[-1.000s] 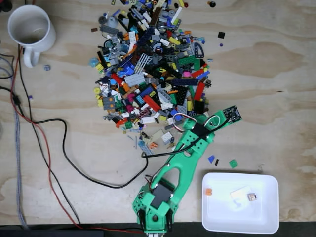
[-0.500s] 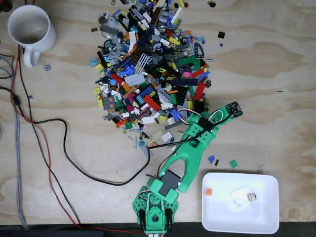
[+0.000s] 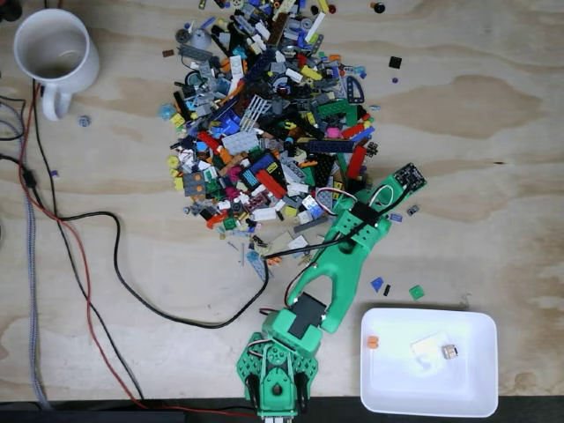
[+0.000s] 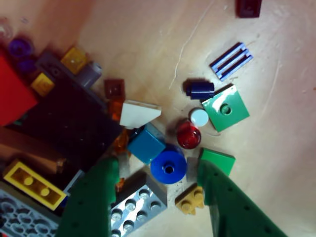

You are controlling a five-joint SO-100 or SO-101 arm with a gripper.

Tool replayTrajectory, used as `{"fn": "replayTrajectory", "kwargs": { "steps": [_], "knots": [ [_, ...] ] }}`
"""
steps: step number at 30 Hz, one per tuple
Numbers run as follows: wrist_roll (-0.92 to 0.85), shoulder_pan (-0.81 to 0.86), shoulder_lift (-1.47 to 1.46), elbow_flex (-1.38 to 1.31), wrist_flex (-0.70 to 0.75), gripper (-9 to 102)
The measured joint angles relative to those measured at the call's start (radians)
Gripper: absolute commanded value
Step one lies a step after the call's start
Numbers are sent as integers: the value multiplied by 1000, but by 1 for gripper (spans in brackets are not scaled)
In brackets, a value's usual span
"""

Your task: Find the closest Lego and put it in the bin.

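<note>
Green fingers seen spread wide in wrist view, nothing pinched. Blue round Lego lying on desk between fingertips, touched by neither.

The fixed view looks straight down from high above the plywood surface, taking in the whole Lego pile, the white mug at top left, the white bin at bottom right and the green arm rising from the bottom edge. The wrist view rides on the arm and points down at the surface from close by, its green fingers entering from the bottom edge. Both views share the pile's lower right fringe.
</note>
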Motion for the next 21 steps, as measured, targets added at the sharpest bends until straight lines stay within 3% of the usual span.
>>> {"fn": "replayTrajectory", "kwargs": {
  "steps": [17, 21],
  "knots": [
    [-8, 8, -32, -14, -12, 8],
    [12, 8, -43, -86, 51, 8]
  ]
}}
